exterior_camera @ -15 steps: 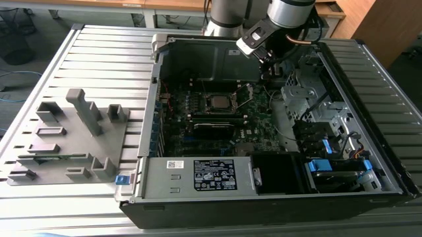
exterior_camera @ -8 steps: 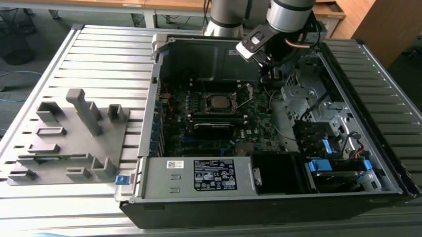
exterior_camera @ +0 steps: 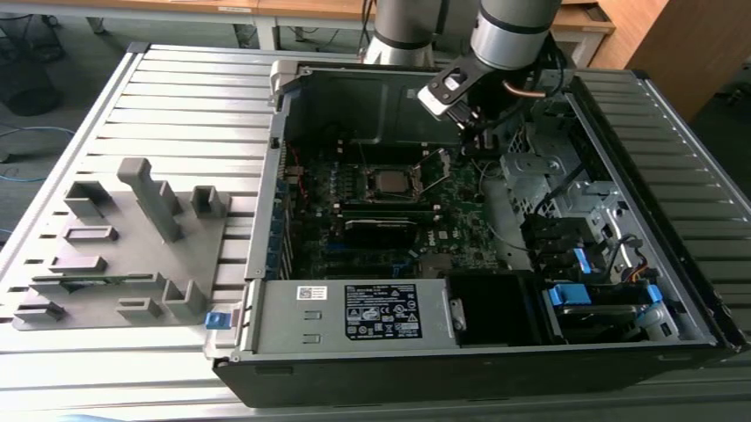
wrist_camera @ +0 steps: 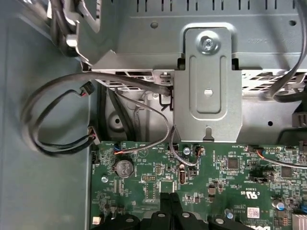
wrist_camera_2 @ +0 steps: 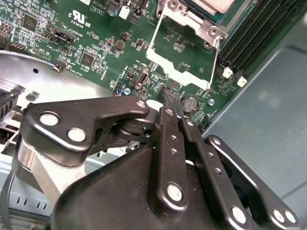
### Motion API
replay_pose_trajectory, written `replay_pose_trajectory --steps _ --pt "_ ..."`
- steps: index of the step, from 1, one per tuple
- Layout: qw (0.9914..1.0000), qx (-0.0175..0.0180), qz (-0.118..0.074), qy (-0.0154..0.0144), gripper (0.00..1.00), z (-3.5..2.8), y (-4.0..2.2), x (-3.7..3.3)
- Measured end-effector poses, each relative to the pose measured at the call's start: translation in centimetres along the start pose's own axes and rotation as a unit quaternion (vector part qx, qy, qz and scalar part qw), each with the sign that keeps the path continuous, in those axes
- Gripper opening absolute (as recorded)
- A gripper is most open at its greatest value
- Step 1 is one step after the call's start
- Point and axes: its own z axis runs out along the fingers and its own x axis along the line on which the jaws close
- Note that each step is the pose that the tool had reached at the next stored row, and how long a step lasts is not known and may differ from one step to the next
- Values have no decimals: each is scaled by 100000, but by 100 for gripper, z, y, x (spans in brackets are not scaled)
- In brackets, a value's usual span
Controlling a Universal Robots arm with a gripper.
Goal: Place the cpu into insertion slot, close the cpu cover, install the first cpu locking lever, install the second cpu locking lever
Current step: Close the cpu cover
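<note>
The cpu (exterior_camera: 386, 181) lies in the insertion slot (exterior_camera: 366, 169) on the green motherboard inside the open computer case; in the second wrist view one corner of the cpu (wrist_camera_2: 218, 4) shows. The cpu cover (wrist_camera_2: 162, 56), a thin silver frame with a square window, stands swung open off the socket toward my gripper. My gripper (exterior_camera: 484, 141) hangs above the board at the exterior view's right of the socket. Its black fingertips (wrist_camera_2: 171, 100) are pressed together, shut on nothing, just off the cover's free edge. They also appear in the first wrist view as the gripper (wrist_camera: 170, 202) over the board.
A labelled grey power-supply box (exterior_camera: 352, 313) fills the case's near side. Drive bays with blue tabs (exterior_camera: 583, 294) sit on the exterior view's right. Black memory slots (wrist_camera_2: 254, 33) run beside the socket. Loose cables (wrist_camera: 57, 120) and a metal bracket (wrist_camera: 208, 86) lie nearby. A grey fixture (exterior_camera: 118, 255) stands outside the case.
</note>
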Motion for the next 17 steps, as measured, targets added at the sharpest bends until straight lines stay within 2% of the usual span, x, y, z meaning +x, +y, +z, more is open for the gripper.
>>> replay_pose_trajectory --steps 5,17 --pt "100000 0 -1 -125 11 78 -2 -3" --pt "100000 -6 9 -186 11 116 -17 -5"
